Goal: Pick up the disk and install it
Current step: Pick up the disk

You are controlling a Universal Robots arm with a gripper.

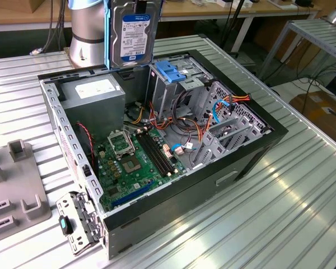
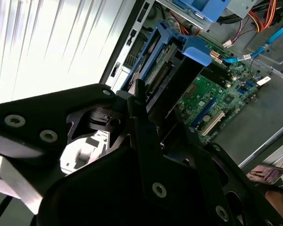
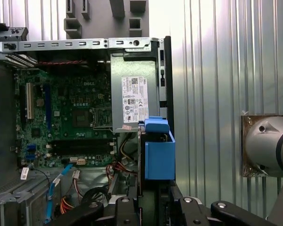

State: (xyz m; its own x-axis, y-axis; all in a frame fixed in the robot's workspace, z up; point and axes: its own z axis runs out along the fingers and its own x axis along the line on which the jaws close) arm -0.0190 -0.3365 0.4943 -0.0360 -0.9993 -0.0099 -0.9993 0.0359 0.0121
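- The ribbed metal bench (image 1: 280, 213) carries an open computer case (image 1: 252, 151), which lies with its inside facing up.
- On the exterior view's left, a grey fixture (image 1: 17, 196) sits on the bench beside the case.
- The green motherboard (image 1: 131, 165) lies in the near part of the case, with red, orange and blue cables (image 1: 179, 126) just beyond it.
- Farther in, on the exterior view's right, a blue bracket (image 1: 171, 70) sits on top of the metal drive cage (image 1: 224, 117). The grey power supply (image 1: 95, 95) with its white label fills the far left corner.
- The disk (image 1: 131, 31) hangs upright in the air above the far side of the case, clear of everything inside. Its label faces the exterior camera.
- The claw (image 3: 156, 195) is clenched on the disk. In both wrist views its black fingers flank the blue-framed end, though the exact contact spots are hard to make out.
- The arm's silver base (image 1: 87, 33) stands on the bench behind the case.
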